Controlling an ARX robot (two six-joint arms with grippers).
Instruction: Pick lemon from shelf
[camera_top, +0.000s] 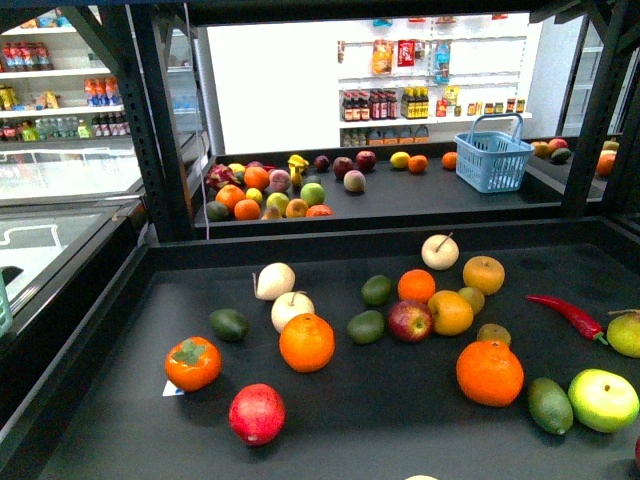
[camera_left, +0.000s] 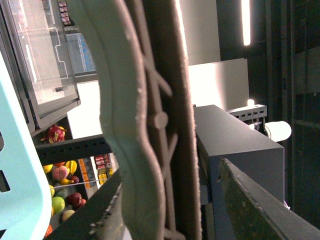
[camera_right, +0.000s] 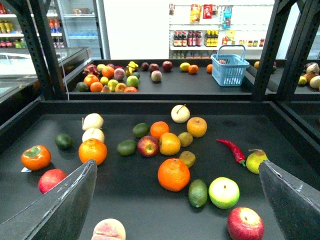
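Observation:
The lemon (camera_top: 450, 312) is a smooth yellow oval lying on the dark deck of the shelf (camera_top: 330, 420), touching a red apple (camera_top: 410, 320). In the right wrist view the lemon (camera_right: 169, 143) lies beyond my right gripper (camera_right: 175, 210). That gripper hangs open above the deck's near part, with nothing between its fingers (camera_right: 60, 205). My left gripper (camera_left: 170, 220) is shut on the pale handle of the basket (camera_left: 125, 115). The basket's mint wall (camera_left: 20, 175) fills that view's edge. Neither arm shows in the front view.
Loose fruit surrounds the lemon: a big orange (camera_top: 489, 372), a golden stemmed fruit (camera_top: 483, 274), a yellow-green citrus (camera_top: 603, 400), a red chilli (camera_top: 568, 313). Black uprights (camera_top: 165, 130) frame the deck. A blue basket (camera_top: 492, 155) stands on the far deck among more fruit.

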